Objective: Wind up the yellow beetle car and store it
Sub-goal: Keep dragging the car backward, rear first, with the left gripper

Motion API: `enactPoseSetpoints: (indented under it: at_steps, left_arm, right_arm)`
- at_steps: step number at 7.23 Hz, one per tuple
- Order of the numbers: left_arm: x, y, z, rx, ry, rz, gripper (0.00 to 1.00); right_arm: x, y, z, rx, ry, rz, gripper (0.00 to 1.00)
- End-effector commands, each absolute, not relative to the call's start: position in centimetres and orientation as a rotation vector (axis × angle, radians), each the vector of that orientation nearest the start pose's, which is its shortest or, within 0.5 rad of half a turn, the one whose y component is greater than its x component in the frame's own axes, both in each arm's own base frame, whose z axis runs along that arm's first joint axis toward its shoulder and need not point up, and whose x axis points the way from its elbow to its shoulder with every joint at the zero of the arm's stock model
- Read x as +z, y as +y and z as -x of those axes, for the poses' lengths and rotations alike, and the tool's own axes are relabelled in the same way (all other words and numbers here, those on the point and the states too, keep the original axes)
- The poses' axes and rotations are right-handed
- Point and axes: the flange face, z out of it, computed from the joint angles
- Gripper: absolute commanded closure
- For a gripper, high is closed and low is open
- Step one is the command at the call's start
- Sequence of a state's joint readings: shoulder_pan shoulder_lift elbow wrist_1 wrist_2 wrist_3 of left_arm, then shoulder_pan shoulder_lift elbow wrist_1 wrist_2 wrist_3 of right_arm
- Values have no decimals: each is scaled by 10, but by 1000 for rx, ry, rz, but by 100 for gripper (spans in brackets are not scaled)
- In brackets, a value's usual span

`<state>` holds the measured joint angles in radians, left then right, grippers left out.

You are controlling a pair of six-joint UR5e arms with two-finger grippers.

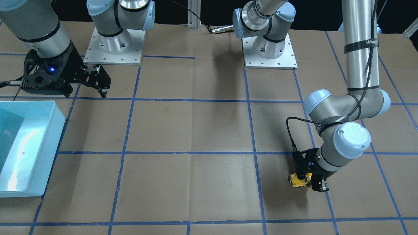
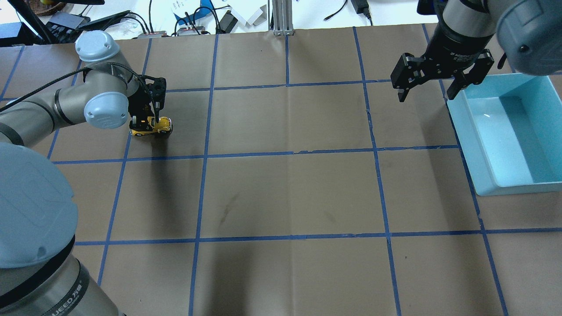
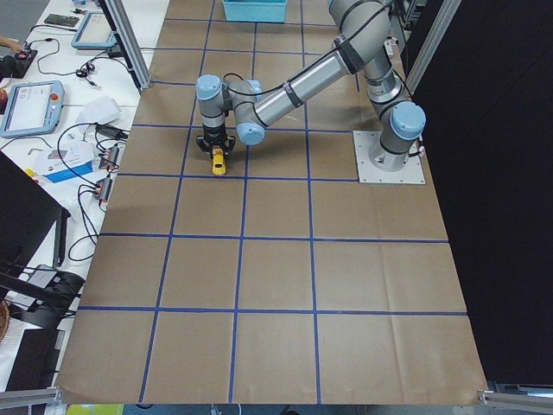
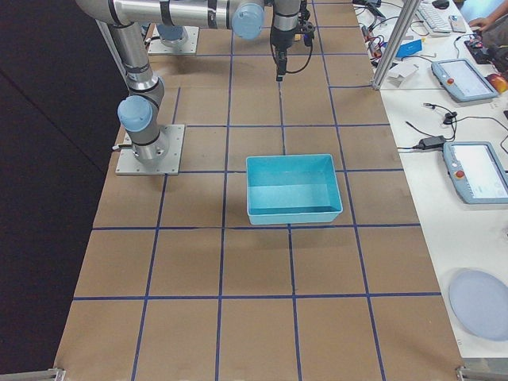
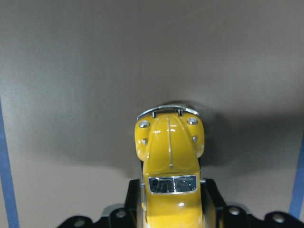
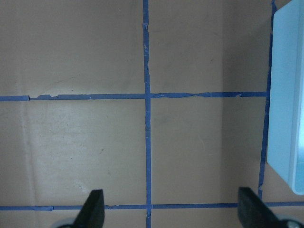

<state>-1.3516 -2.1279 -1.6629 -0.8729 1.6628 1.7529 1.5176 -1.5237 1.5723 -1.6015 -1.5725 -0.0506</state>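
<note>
The yellow beetle car [image 2: 151, 126] rests on the brown table at the far left of the overhead view. My left gripper [image 2: 149, 119] comes down over its rear half and is shut on its sides. The left wrist view shows the car [image 5: 169, 161] between the black fingers, its hood and silver bumper pointing away. From the front the car [image 1: 298, 180] shows beside the gripper [image 1: 310, 179]. My right gripper [image 2: 428, 87] hovers open and empty at the right, next to the bin; its fingertips [image 6: 95, 209] are spread wide in the right wrist view.
A light blue bin [image 2: 509, 131] stands on the table's right side, also in the front view as the bin [image 1: 26, 147] and in the right wrist view as the bin [image 6: 287, 95]. Blue tape lines [image 2: 290, 153] grid the brown paper. Both arm bases [image 1: 114, 45] are bolted at the robot's side.
</note>
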Motion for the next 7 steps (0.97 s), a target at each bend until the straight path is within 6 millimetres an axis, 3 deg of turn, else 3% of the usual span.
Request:
enactPoseSetpoints:
  at_steps: [1, 7]
  left_arm:
    - [193, -653, -31, 71, 2202, -2112, 100]
    - [198, -651, -36, 71, 2207, -2102, 100]
  right_arm:
    - [467, -516, -106, 27, 3142, -5, 0]
    - [466, -516, -106, 29, 3142, -2, 0]
